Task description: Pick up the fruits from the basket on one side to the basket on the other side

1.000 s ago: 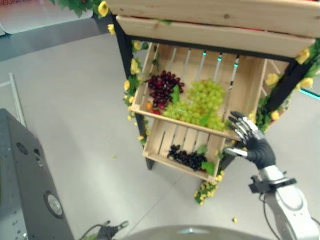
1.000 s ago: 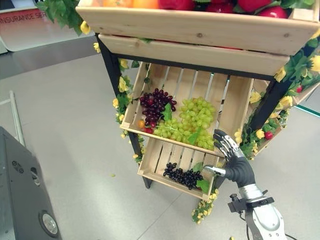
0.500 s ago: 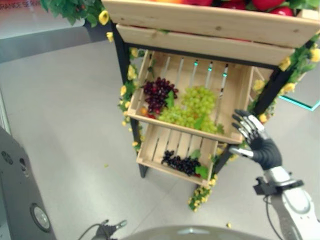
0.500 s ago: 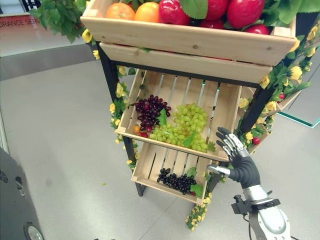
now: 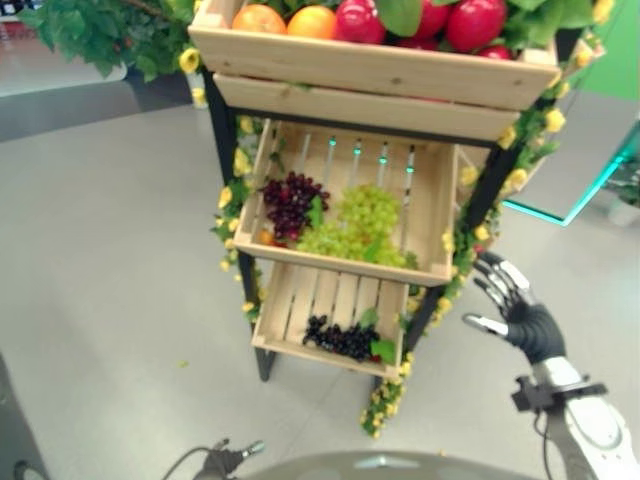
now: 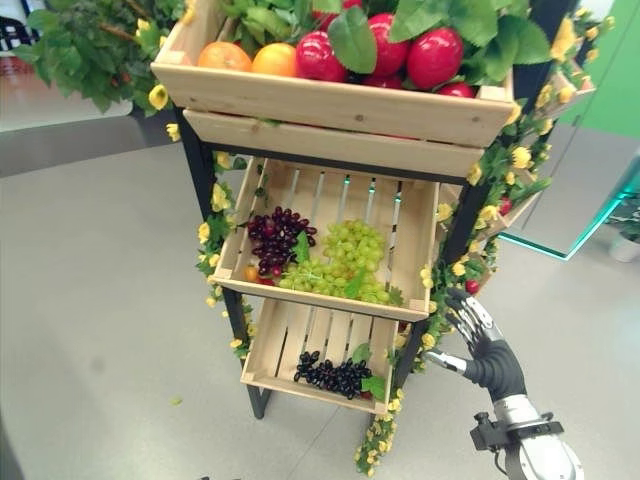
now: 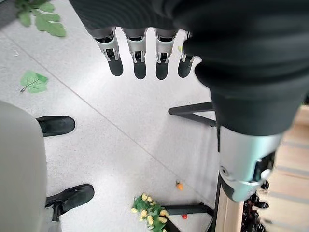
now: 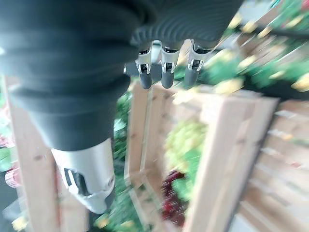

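Note:
A wooden stand holds three crates. The top crate (image 5: 370,70) carries oranges (image 5: 260,18) and red apples (image 5: 470,20). In the middle crate (image 5: 340,265) lie dark red grapes (image 5: 292,200) and green grapes (image 5: 360,215). Black grapes (image 5: 338,338) sit in the bottom crate (image 5: 300,352). My right hand (image 5: 525,320) hangs open and empty to the right of the stand, just below the middle crate's front right corner and apart from it. My left hand (image 7: 140,53) shows in its wrist view with straight fingers over the floor, holding nothing.
Yellow flowers and leaves (image 5: 240,165) wrap the stand's black posts. My black feet (image 7: 55,124) stand on the floor near my left hand, with fallen leaves (image 7: 34,81) and a small orange fruit (image 7: 179,184). A glass panel's green edge (image 5: 580,190) lies at the right.
The view has shifted, bringing the top crate into sight. My right hand has drawn away from the middle crate's front right corner to the right, still open.

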